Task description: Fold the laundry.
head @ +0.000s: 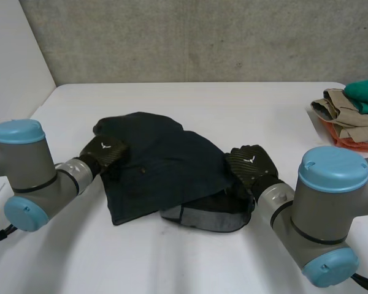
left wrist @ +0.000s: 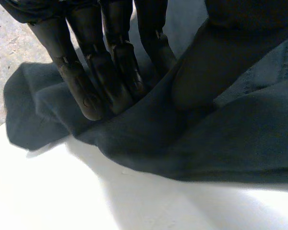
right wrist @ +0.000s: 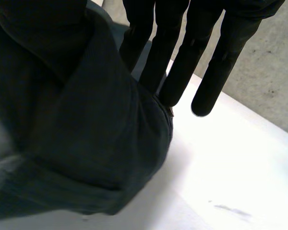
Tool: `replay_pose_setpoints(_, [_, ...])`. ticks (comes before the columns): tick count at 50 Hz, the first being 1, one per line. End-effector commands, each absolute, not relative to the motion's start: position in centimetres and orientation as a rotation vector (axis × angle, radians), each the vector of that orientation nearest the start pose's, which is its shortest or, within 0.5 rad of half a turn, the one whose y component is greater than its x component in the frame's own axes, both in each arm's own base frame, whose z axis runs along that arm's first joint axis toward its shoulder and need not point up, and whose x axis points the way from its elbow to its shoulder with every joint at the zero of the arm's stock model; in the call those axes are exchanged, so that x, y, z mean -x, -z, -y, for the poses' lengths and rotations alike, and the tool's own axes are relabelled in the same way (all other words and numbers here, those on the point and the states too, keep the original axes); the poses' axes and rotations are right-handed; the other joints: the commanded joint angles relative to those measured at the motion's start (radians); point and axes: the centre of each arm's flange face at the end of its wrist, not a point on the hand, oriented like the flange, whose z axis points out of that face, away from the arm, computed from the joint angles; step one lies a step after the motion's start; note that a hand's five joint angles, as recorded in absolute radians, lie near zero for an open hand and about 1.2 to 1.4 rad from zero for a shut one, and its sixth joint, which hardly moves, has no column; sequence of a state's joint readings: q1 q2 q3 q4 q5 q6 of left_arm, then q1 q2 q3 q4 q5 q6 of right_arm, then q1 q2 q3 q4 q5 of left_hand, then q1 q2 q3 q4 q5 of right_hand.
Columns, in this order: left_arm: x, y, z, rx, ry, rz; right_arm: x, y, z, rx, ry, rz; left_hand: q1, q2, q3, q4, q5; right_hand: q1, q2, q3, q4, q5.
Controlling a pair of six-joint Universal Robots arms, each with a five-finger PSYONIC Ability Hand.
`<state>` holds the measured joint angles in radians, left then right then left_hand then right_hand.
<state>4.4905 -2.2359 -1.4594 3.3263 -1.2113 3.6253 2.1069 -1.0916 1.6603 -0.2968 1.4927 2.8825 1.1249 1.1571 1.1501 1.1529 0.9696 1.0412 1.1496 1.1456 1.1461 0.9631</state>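
Clothes folded in a small stack (head: 352, 116) sit at the far right of the white table (head: 233, 104) — beige and orange layers with a green piece on top, well apart from my work. A rough concrete wall (head: 202, 37) stands behind the table. Nothing lies between my hands and the cloth.

The dark navy garment (head: 165, 165) lies rumpled in the middle of the table, soft and matte, with a paler grey inner layer (head: 202, 217) showing along its near edge.

My left hand (head: 104, 153) is at the garment's left edge. Its fingers (left wrist: 81, 86) press straight into a fold, and the thumb sits under cloth on the other side — a pinch on the garment.

My right hand (head: 250, 166) is at the right edge. A bunched fold rises between its thumb and the nearer straight fingers (right wrist: 153, 62), which hold it, while the outer fingers reach past the cloth over bare table.
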Motion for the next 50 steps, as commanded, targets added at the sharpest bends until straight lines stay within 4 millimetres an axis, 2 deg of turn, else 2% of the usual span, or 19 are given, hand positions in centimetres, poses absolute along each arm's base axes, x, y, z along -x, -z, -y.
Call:
replay_pose_setpoints(1, [25.4,-16.0,30.9,-1.217,1.952,-2.367,-29.5,-16.3,24.7,1.076,1.872,-2.099,0.271,0.239,0.246,0.243,0.252,0.355,0.247,0.251,0.250,0.259])
replay_pose_setpoints(4, [26.8,-18.6,27.4,-1.238,2.031,-2.398,-29.2,-19.0,25.1,1.118,1.991,-2.036,0.271,0.239,0.246,0.243,0.252,0.355,0.247,0.251,0.250,0.259])
replay_pose_setpoints(5, [27.2,-19.4,26.4,-1.247,2.063,-2.398,-29.0,-20.8,25.6,1.140,2.075,-1.984,0.271,0.239,0.246,0.243,0.252,0.355,0.247,0.251,0.250,0.259])
replay_pose_setpoints(6, [28.0,-21.0,24.6,-1.261,2.136,-2.391,-28.7,-21.8,26.1,1.145,2.124,-1.967,0.271,0.239,0.246,0.243,0.252,0.355,0.247,0.251,0.250,0.259])
replay_pose_setpoints(8, [28.6,-22.2,22.8,-1.283,2.199,-2.388,-28.1,-23.4,27.5,1.167,2.228,-1.944,0.271,0.239,0.246,0.243,0.252,0.355,0.247,0.251,0.250,0.259])
replay_pose_setpoints(10, [29.4,-23.2,20.7,-1.300,2.256,-2.419,-28.2,-24.0,28.3,1.179,2.269,-1.925,0.271,0.239,0.246,0.243,0.252,0.355,0.247,0.251,0.250,0.259])
replay_pose_setpoints(13, [30.2,-22.7,19.6,-1.284,2.248,-2.487,-28.8,-22.9,30.5,1.211,2.277,-1.929,0.271,0.239,0.246,0.243,0.252,0.355,0.247,0.251,0.250,0.259])
replay_pose_setpoints(19, [34.2,-18.9,17.4,-1.280,2.111,-2.536,-30.2,-21.5,34.4,1.229,2.347,-1.901,0.271,0.239,0.246,0.243,0.252,0.355,0.247,0.251,0.250,0.259])
replay_pose_setpoints(24, [35.7,-17.8,17.8,-1.179,2.088,-2.510,-31.2,-19.9,37.1,1.194,2.460,-1.810,0.271,0.239,0.246,0.243,0.252,0.355,0.247,0.251,0.250,0.259])
replay_pose_setpoints(25, [36.0,-17.8,17.8,-1.186,2.098,-2.506,-31.3,-19.6,37.2,1.195,2.466,-1.800,0.190,0.158,0.165,0.162,0.171,0.355,0.247,0.251,0.250,0.259])
replay_pose_setpoints(26, [36.1,-17.9,17.8,-1.191,2.107,-2.506,-31.3,-19.4,37.2,1.197,2.476,-1.794,-0.043,-0.075,-0.068,-0.071,-0.062,0.251,0.143,0.147,0.147,0.155])
replay_pose_setpoints(27, [36.2,-17.9,17.7,-1.199,2.110,-2.506,-31.4,-19.2,37.1,1.196,2.479,-1.793,-0.284,-0.316,-0.309,-0.312,-0.303,0.012,-0.096,-0.092,-0.093,-0.084])
replay_pose_setpoints(28, [36.3,-18.0,17.6,-1.206,2.116,-2.505,-31.3,-18.7,36.8,1.198,2.460,-1.820,-0.489,-0.522,-0.515,-0.518,-0.509,-0.482,-0.590,-0.586,-0.586,-0.578])
replay_pose_setpoints(29, [36.4,-18.2,17.4,-1.226,2.123,-2.503,-31.2,-18.5,36.5,1.199,2.447,-1.833,-0.689,-0.721,-0.714,-0.717,-0.708,-0.623,-0.731,-0.727,-0.728,-0.719])
replay_pose_setpoints(31, [36.3,-18.7,17.1,-1.230,2.130,-2.496,-30.7,-17.9,36.0,1.203,2.403,-1.884,-0.776,-0.808,-0.801,-0.804,-0.795,-0.841,-0.949,-0.945,-0.946,-0.937])
replay_pose_setpoints(35, [34.9,-21.0,16.5,-1.188,2.195,-2.465,-29.2,-18.5,34.0,1.189,2.303,-2.001,-0.879,-0.911,-0.904,-0.907,-0.898,-0.867,-0.975,-0.971,-0.972,-0.963])
replay_pose_setpoints(42, [29.6,-23.5,17.1,-0.985,2.230,-2.415,-24.2,-23.8,30.8,0.938,2.131,-2.194,-0.876,-0.908,-0.901,-0.904,-0.895,-0.867,-0.975,-0.971,-0.972,-0.963])
replay_pose_setpoints(47, [26.0,-23.8,18.9,-0.813,2.199,-2.401,-23.2,-24.6,27.5,0.784,1.855,-2.326,-0.879,-0.911,-0.904,-0.907,-0.898,-0.867,-0.975,-0.971,-0.972,-0.963])
replay_pose_setpoints(50, [24.7,-22.8,19.7,-0.772,2.136,-2.434,-22.9,-24.3,26.1,0.728,1.736,-2.387,-0.879,-0.911,-0.904,-0.907,-0.898,-0.867,-0.975,-0.971,-0.972,-0.963])
